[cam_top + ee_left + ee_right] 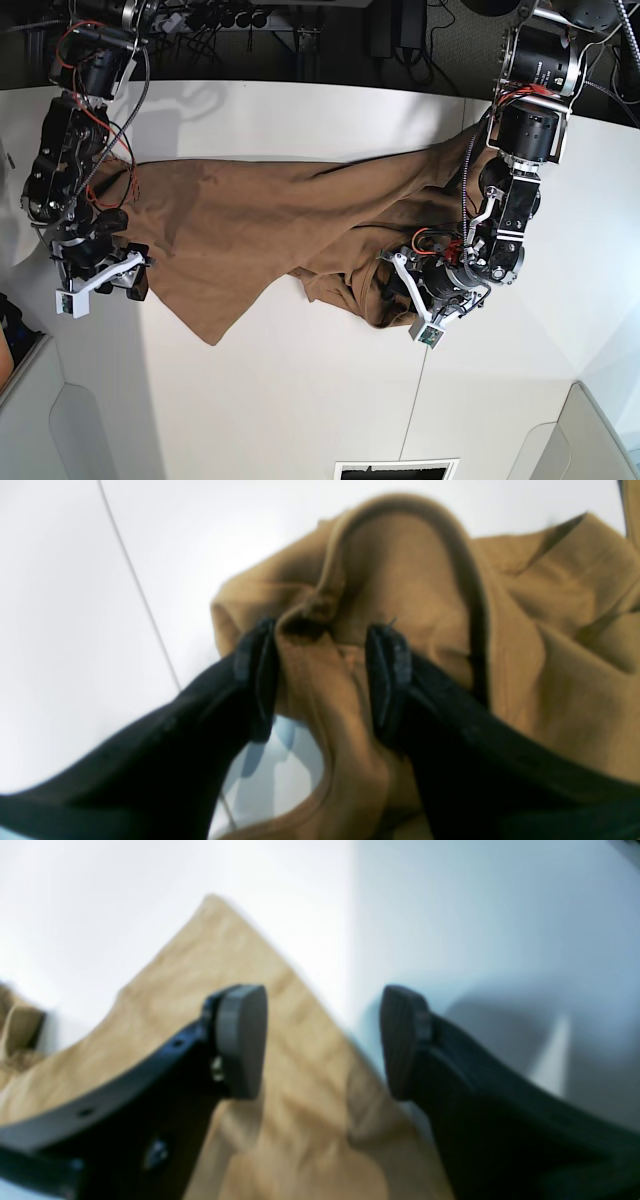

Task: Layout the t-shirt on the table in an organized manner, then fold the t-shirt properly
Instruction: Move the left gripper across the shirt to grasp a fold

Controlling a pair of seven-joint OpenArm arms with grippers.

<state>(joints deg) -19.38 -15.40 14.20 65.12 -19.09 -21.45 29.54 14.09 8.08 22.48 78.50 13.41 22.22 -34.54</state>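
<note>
tan t-shirt (pixel 260 225) spread crumpled across white surface (pixel 300 400). left tool (pixel 320 635) part open, straddling a bunched fold. right tool (pixel 322 1040) part open over shirt edge, gripping nothing.

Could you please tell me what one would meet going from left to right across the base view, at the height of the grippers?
right gripper, open over the cloth's edge → spread part of the t-shirt → its bunched folds → left gripper, open among those folds → bare table.
</note>
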